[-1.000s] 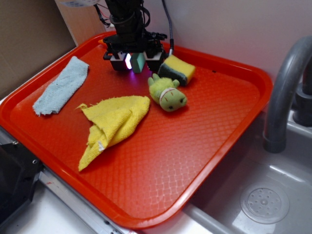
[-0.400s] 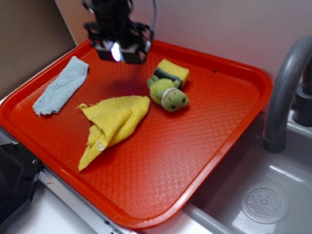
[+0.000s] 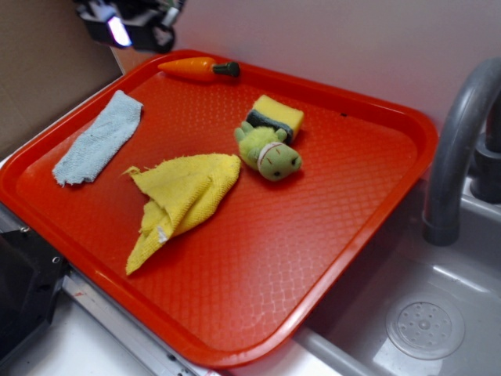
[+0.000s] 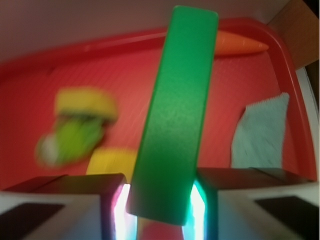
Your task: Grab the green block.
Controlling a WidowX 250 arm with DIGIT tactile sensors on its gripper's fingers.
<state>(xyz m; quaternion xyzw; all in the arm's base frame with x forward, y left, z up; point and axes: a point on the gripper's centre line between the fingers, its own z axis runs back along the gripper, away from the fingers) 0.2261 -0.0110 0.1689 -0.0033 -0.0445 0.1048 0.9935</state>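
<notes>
Red tray (image 3: 376, 204) beside sink (image 3: 438, 313).

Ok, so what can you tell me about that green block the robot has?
The plain green rectangular block is a long, flat slab with smooth, hard-looking faces and slightly rounded corners. The wrist view shows its lower end clamped between the two pads of the gripper, the rest sticking out, tilted a little. It hangs above the red plastic tray, touching nothing else. In the exterior view the gripper is lifted past the tray's far corner and the block cannot be made out.
</notes>
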